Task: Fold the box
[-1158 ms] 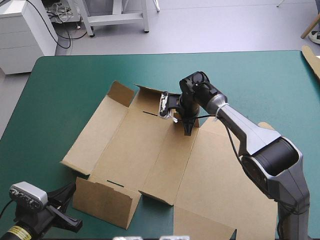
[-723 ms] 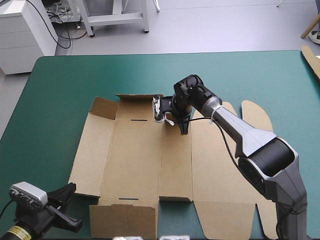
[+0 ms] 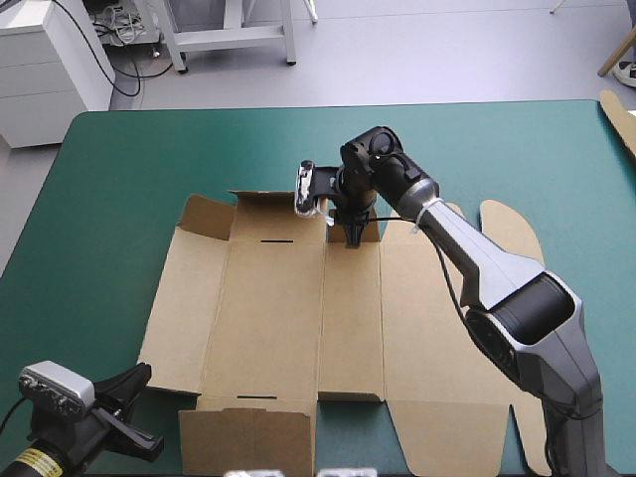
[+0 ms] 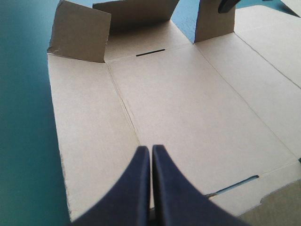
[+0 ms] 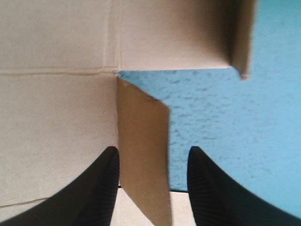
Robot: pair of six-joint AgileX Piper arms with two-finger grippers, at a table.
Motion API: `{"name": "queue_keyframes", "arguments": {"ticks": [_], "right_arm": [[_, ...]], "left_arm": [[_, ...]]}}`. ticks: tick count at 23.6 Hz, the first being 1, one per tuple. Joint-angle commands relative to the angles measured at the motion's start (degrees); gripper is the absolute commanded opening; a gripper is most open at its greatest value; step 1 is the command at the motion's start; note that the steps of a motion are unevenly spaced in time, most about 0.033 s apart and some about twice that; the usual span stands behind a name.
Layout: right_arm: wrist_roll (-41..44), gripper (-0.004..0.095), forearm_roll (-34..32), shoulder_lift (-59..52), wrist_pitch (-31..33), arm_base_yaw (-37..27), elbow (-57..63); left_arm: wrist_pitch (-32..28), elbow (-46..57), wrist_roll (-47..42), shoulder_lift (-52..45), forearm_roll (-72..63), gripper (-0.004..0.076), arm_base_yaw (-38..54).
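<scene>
The brown box [image 3: 268,298] lies spread as a flat cut sheet in the middle of the teal-green cover, with its far flaps raised. My right gripper [image 3: 354,241] points down at the far end of the narrow middle panel. In the right wrist view that gripper [image 5: 153,153] is open, and a small upright flap [image 5: 143,141] stands between its fingers. My left gripper [image 3: 139,386] is low at the near left corner of the sheet. Seen in the left wrist view, it [image 4: 151,149] is shut and empty over the box [image 4: 188,103], whose raised flap [image 4: 214,21] stands far ahead.
Bare teal-green cover [image 3: 129,169] runs along the far side and the left of the sheet. A strip of brown board [image 3: 621,119] juts in at the table's far right edge. The sheet's near flaps reach the table's front edge.
The sheet, skewed earlier, has turned and now lies square to the table. My right gripper has shifted toward the far edge and a little left. The left arm has not moved.
</scene>
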Motion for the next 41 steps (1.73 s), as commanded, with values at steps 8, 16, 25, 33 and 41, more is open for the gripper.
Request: {"name": "queue_keyframes", "arguments": {"ticks": [8,16,25,33,41], "right_arm": [[19.5,0.0445,-0.5,-13.4,-0.2,-0.1,-5.3],[33.7,0.0227,-0.7,-27.0,-0.1,-0.1,-2.0],[46.1,-0.0016,-3.5,-55.5,-0.5,-0.1,28.2],[54.3,-0.0016,-3.3,-82.9,-11.5,-0.1,63.8],[57.2,-0.0016,-2.7,-102.0,-19.6,-0.1,84.8]], "left_arm": [[-4.3,-1.5,-0.2,0.8,-1.0,-0.0008,-0.4],[-4.3,-1.5,-0.2,0.8,-1.0,-0.0008,-0.4],[-4.3,-1.5,-0.2,0.8,-1.0,-0.0008,-0.4],[-4.8,-1.3,-0.2,0.8,-0.8,-0.0008,-0.4],[-4.8,-1.3,-0.2,0.8,-0.8,-0.0008,-0.4]]}}
